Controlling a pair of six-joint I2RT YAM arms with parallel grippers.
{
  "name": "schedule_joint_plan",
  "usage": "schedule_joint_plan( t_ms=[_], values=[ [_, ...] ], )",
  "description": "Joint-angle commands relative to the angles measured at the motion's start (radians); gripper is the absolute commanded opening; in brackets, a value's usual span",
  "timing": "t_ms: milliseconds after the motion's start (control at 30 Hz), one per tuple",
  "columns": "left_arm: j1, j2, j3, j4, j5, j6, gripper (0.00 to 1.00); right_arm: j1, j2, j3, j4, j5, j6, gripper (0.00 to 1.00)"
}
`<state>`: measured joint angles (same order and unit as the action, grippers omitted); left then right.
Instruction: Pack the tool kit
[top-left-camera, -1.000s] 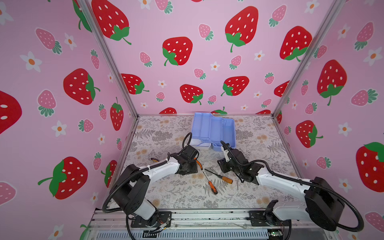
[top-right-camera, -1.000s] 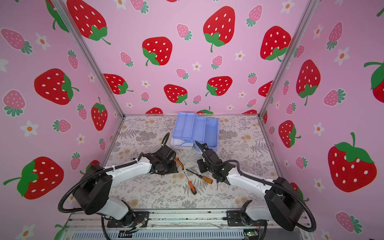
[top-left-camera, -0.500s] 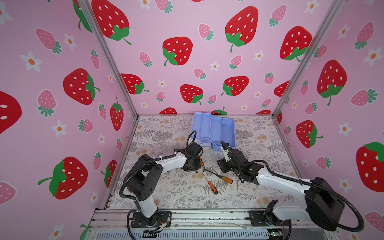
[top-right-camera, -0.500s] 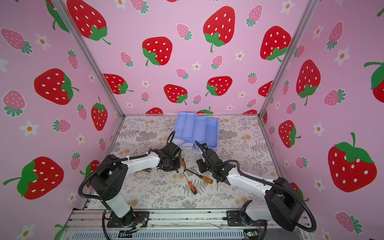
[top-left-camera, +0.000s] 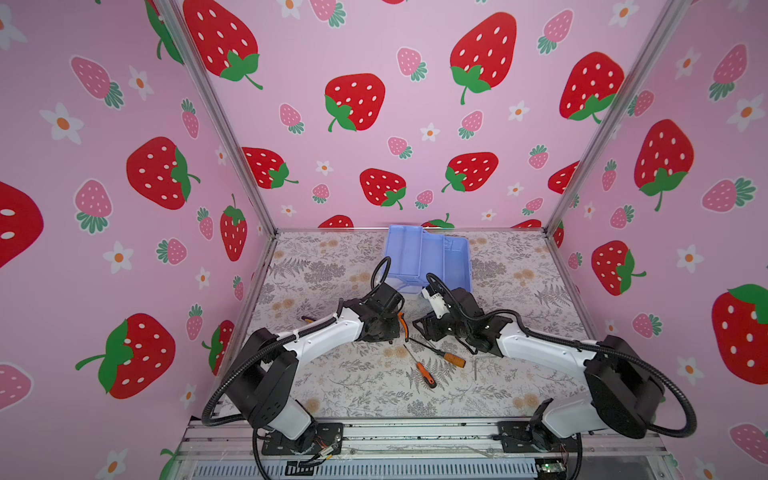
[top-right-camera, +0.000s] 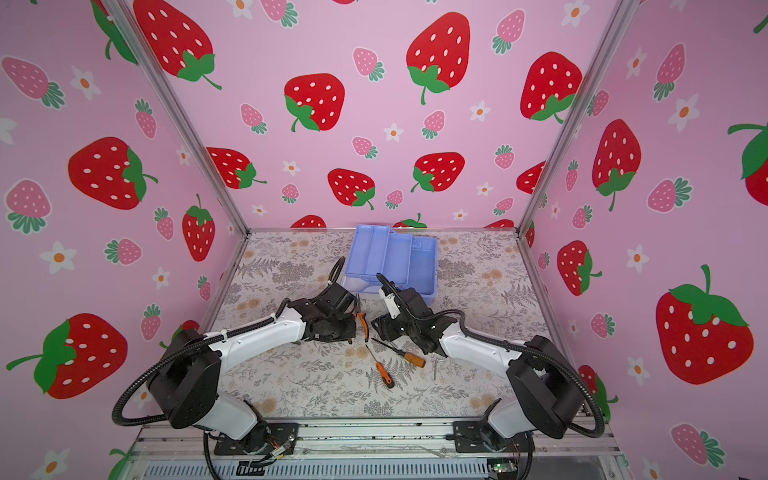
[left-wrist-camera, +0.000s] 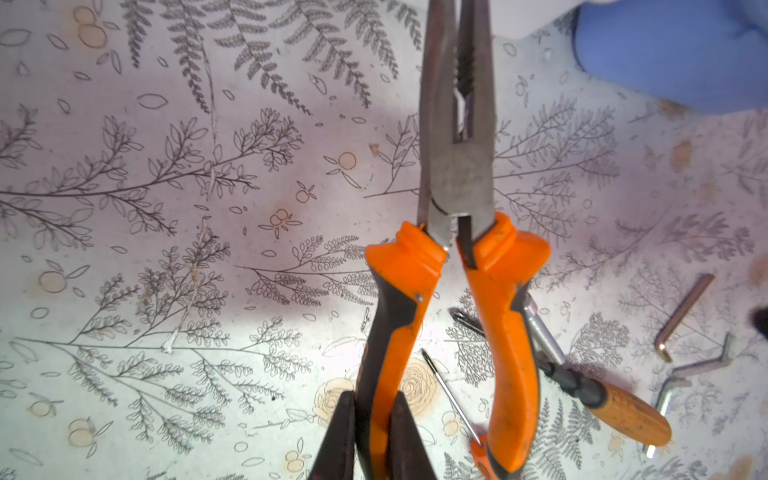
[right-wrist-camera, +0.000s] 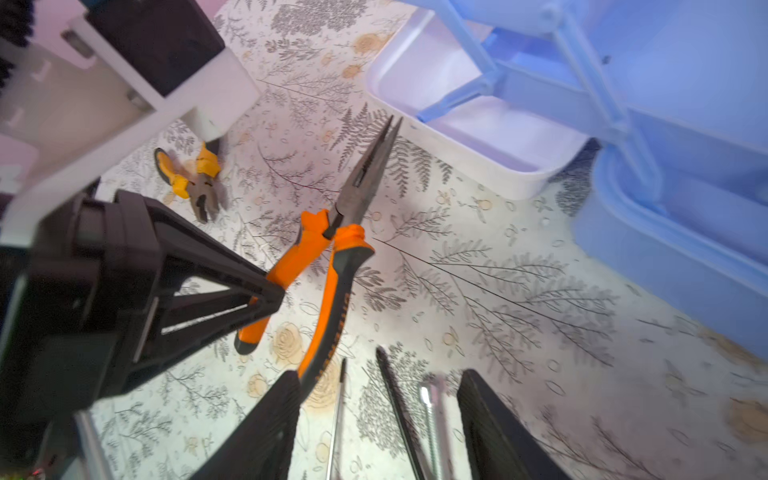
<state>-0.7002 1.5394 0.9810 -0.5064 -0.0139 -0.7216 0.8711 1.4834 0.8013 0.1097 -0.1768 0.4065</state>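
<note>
The tool kit (top-left-camera: 428, 257) (top-right-camera: 392, 259) stands open at the back middle, with blue trays (right-wrist-camera: 685, 124) fanned out over its white lid (right-wrist-camera: 478, 124). In front of it, my left gripper (top-left-camera: 395, 332) (left-wrist-camera: 374, 436) is shut on one handle of the orange long-nose pliers (left-wrist-camera: 457, 187) (right-wrist-camera: 332, 257). The pliers' nose points toward the kit. My right gripper (top-left-camera: 419, 328) (right-wrist-camera: 378, 424) stands open just right of the pliers. One of its fingers (right-wrist-camera: 266, 428) is next to the free handle's end. Only screwdriver shafts on the mat show between its fingers.
A wooden-handled screwdriver (top-left-camera: 444, 357) and an orange-handled screwdriver (top-left-camera: 424, 372) lie side by side nearer the front. Metal hex keys (left-wrist-camera: 685, 311) lie to their right. A second, shorter pair of orange pliers (right-wrist-camera: 191, 183) lies on the mat under the left arm.
My left gripper has shut on one handle of the long-nose pliers. My right gripper has opened wider, moving left toward the pliers.
</note>
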Motion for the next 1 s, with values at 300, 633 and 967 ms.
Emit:
schedule_joint_plan(
  t_ms=[300,633,967],
  values=[
    [-0.058,-0.08,0.026,-0.043,-0.058,-0.001,0.0,0.009,0.145,0.047,0.144,-0.268,0.127,0.56],
    [-0.078,-0.102,0.046,-0.022,-0.055,0.002,0.0,0.008,0.129,0.05,0.205,-0.294,0.167,0.03],
    [-0.103,-0.235,0.131,0.122,-0.109,0.024,0.54,-0.036,-0.055,0.162,-0.004,-0.127,0.024,0.0]
  ],
)
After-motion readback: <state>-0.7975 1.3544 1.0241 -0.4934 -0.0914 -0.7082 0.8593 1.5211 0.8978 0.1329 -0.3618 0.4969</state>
